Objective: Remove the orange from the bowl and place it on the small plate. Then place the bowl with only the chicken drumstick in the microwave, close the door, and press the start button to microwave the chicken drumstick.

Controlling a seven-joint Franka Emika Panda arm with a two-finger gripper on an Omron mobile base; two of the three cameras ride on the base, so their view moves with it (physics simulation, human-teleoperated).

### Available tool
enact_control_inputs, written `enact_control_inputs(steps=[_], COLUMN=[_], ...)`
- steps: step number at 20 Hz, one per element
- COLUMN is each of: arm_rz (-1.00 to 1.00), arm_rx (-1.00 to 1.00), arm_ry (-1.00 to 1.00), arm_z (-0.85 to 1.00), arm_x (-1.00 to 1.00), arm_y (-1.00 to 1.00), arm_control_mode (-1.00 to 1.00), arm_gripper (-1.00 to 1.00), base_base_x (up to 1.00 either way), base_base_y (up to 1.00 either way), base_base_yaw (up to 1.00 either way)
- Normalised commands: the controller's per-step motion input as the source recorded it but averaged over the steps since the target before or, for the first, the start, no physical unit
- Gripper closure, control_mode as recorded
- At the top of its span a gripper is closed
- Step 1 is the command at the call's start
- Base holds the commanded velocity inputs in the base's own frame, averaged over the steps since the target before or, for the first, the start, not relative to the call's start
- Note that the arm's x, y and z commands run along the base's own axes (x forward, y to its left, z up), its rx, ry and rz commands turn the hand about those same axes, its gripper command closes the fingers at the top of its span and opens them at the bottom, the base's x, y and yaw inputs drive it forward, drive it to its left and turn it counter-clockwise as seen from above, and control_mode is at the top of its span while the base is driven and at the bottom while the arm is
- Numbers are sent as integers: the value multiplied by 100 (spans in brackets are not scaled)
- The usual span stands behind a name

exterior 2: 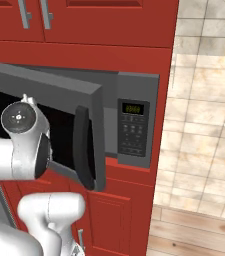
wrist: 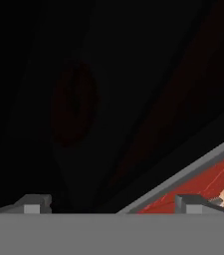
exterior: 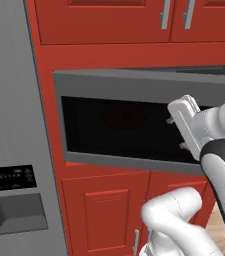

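Observation:
The microwave (exterior 2: 134,85) is set into red cabinetry, and its door (exterior: 134,82) stands partly swung in, the long curved dark handle (exterior 2: 82,150) facing me. My gripper (exterior: 176,133) is open, fingertips up against the door's dark window (exterior: 114,145) with nothing between them. In the hand view my gripper (wrist: 112,204) looks straight into the glass. Behind the glass the red bowl (exterior: 126,116) (wrist: 73,104) shows as a dim round shape. The drumstick cannot be made out in it. The keypad panel with its green display (exterior 2: 133,107) is to the right of the door. The orange and the small plate are out of view.
The tall grey fridge (exterior: 14,125) with its dispenser stands left of the microwave. Red cabinet doors (exterior: 104,215) run above and below it. To the right are a tiled wall (exterior 2: 204,100) and wooden floor (exterior 2: 199,230).

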Motion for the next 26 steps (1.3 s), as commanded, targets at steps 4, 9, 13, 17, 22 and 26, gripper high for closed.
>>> enact_control_inputs(steps=[4,9,13,17,22,26], arm_rz=[3,0,0,-3,-7,-10], arm_rx=[15,17,11,8,4,0], arm_ry=[-21,-3,0,0,0,0], arm_z=[-7,0,0,0,0,-6], arm_x=[36,49,51,39,28,29], arm_y=[-42,-19,-6,0,0,0], arm_control_mode=[-100,-100,-100,-100,-100,-100], arm_gripper=[-100,-100,-100,-100,-100,-100], base_base_x=[0,0,0,0,0,0], base_base_y=[0,0,0,0,0,0], base_base_yaw=[0,0,0,0,0,0])
